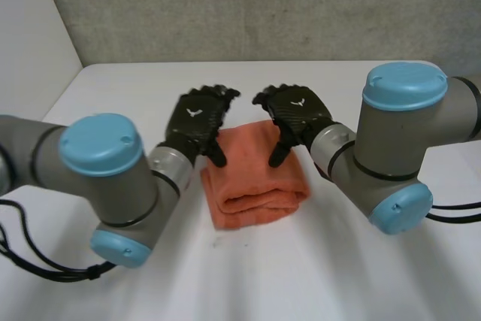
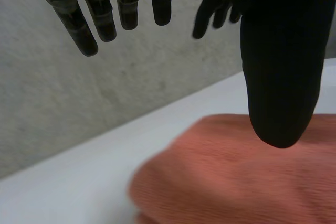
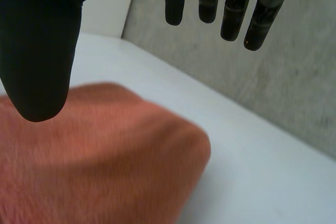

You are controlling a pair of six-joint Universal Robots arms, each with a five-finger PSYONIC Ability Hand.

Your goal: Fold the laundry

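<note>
Cloth (image 1: pixel 255 178), orange and folded, lies at the middle of the white table (image 1: pixel 346 276) in the head view, with the left hand (image 1: pixel 197 119) and right hand (image 1: pixel 298 113) over its far corners. In the left wrist view the fingers (image 2: pixel 100 17) are straight, the thumb (image 2: pixel 281 77) is above the cloth, and nothing is gripped. The right wrist view shows the same relaxed spread.

A plain salmon-orange cloth (image 1: pixel 255 178) with a fine ribbed weave lies on a white counter (image 1: pixel 323 283). The black left hand (image 1: pixel 197 122) is at ten o'clock from the cloth and the black right hand (image 1: pixel 297 114) at one o'clock, each with a small white mark on its back. The left arm (image 1: pixel 30 152) and right arm (image 1: pixel 391 140) are grey with light-blue caps. At twelve o'clock is a mottled grey wall (image 1: pixel 301 5).
</note>
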